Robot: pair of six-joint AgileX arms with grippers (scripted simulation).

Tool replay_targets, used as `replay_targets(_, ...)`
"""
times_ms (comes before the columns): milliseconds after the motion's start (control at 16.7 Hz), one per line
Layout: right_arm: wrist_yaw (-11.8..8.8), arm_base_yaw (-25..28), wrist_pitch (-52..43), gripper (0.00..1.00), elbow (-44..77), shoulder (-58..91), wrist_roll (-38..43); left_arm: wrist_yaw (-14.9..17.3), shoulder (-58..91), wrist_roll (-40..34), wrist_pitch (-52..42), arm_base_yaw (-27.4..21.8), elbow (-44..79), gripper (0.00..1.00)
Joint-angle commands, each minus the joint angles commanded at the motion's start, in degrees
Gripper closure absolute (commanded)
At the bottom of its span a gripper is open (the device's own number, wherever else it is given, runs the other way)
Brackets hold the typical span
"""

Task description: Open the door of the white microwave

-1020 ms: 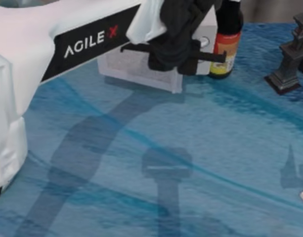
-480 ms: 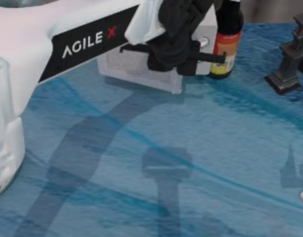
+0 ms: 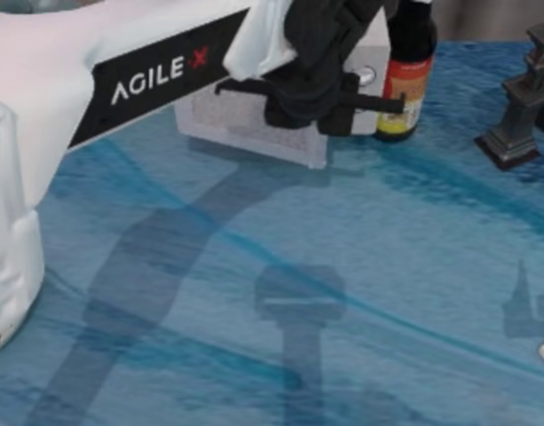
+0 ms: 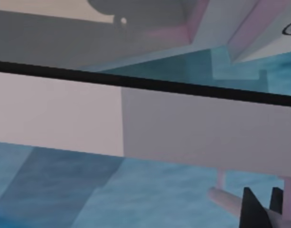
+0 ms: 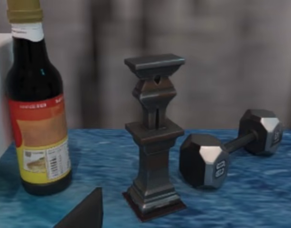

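Reaching my left gripper to the door — rigid, light, hinged; take its free edge — jaw spread unclear.

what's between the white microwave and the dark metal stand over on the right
A dark bottle with an orange and yellow label stands there, right against the white microwave, with bare blue table between it and the metal stand. The top view shows this.

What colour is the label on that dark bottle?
The dark glass bottle's label is orange-red above and yellow below, clearest in the right wrist view.

Glossy glass bottle, matt metal dumbbell
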Motion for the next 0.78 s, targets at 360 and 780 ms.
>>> replay_targets(360,0.0,0.0,0.0,0.0,0.0,0.0,0.0,0.0,0.0,0.0,0.0,0.0,0.0,1.0)
replay_targets(780,0.0,0.0,0.0,0.0,0.0,0.0,0.0,0.74,-0.86,1.0,0.8,-0.17,-1.87,1.0)
